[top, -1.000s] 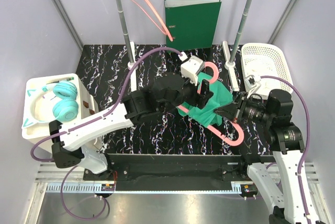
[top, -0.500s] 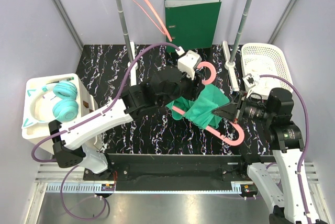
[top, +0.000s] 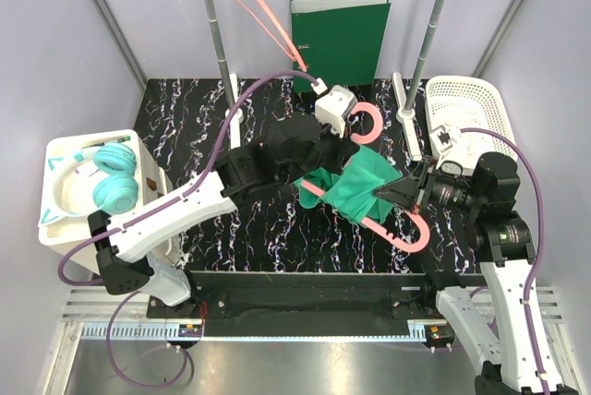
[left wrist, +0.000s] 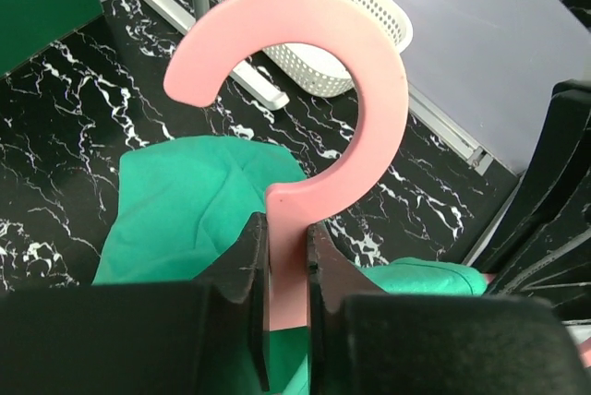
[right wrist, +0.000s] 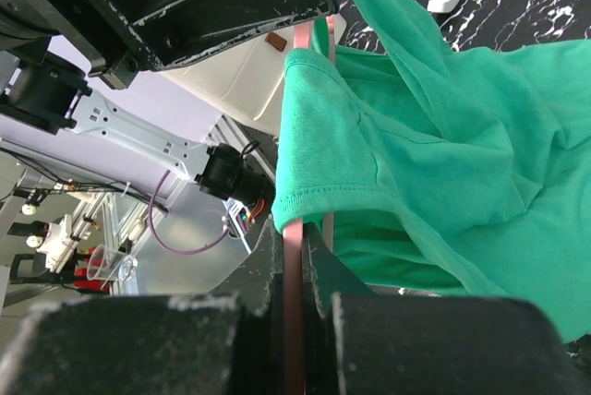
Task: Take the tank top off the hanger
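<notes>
The left tool (left wrist: 288, 257) pinches the hanger (left wrist: 380, 90) at its neck and the right tool (right wrist: 294, 266) pinches its arm, so the right should probably regrip the tank top (right wrist: 443, 137) hem and pull gently.

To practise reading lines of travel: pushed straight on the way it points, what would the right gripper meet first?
The green tank top, bunched on the pink hanger just ahead of the right gripper. Beyond it probably the left gripper; depth is unclear.
</notes>
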{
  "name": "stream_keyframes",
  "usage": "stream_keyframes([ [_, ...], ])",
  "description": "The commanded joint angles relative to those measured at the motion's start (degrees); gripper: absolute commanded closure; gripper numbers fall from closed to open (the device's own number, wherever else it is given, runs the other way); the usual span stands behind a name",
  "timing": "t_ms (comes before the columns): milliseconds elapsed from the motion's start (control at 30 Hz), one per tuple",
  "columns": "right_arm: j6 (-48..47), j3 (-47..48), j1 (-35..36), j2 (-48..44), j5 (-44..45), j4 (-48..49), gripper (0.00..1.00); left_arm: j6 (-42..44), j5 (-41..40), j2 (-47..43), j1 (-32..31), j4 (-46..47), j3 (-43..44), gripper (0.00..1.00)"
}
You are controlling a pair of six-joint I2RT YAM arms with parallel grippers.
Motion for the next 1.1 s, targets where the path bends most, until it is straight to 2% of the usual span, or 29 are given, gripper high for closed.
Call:
stream_keyframes([
  [0,1.4,-0.6,0.5,-0.3,-5.7,4.6,0.99,0.7,-2.4,1.0,0.6,1.9,3.4,1.0],
  [33,1.6,-0.8,0.5,-0.3,-4.6,4.2,0.91,0.4,-4.9,0.8,0.5,1.8,3.2,1.0],
  [67,1.7,-1.1,0.5,-0.5,-2.0,4.0,0.7,0.2,-11.6,0.0,-0.2,1.9,2.6,1.0],
  [133,2.2,-1.2,0.4,0.3,-0.1,3.6,0.57,0.4,-17.6,-2.2,-1.0,2.4,-0.1,1.0],
  [167,2.3,-1.1,0.5,0.8,0.5,3.5,0.45,0.2,-21.8,-3.0,-1.1,2.7,-1.3,1.0],
  [233,1.4,-0.5,0.5,3.3,2.8,1.1,0.34,-0.6,-24.9,-5.5,-1.4,3.0,-4.7,1.0],
  [267,0.9,0.4,0.5,4.1,3.7,0.1,0.24,-0.7,-27.5,-6.4,-1.6,3.4,-5.9,1.0],
  [333,-1.1,1.5,0.5,6.2,8.2,-3.2,0.16,-1.4,-30.2,-8.8,-2.0,4.0,-9.0,1.0],
  [400,-2.8,3.2,0.5,7.0,12.5,-6.4,0.11,-1.8,-33.4,-10.3,-2.1,4.8,-10.9,1.0],
  [433,-4.2,3.9,0.5,7.7,16.2,-7.2,0.11,-1.8,-34.4,-11.5,-2.3,5.1,-12.4,1.0],
  [600,-4.7,8.5,2.9,11.7,21.5,-9.4,0.1,-1.1,-40.0,-12.4,-2.3,5.5,-15.4,1.0],
  [700,-3.8,11.7,11.0,15.4,26.8,-8.8,0.1,-0.7,-42.6,-12.6,-2.2,6.2,-16.3,1.0],
  [767,-3.6,15.3,15.5,16.8,33.7,-9.3,0.1,-0.5,-43.8,-12.6,-1.9,6.1,-16.3,1.0],
  [933,-1.9,18.9,20.2,19.4,37.7,-7.3,0.11,-0.6,-45.4,-14.9,-1.6,5.8,-18.3,1.0],
  [1067,-1.2,18.9,29.0,21.5,44.4,-5.3,0.1,-0.8,-45.7,-15.7,-1.2,5.6,-19.3,1.0],
])
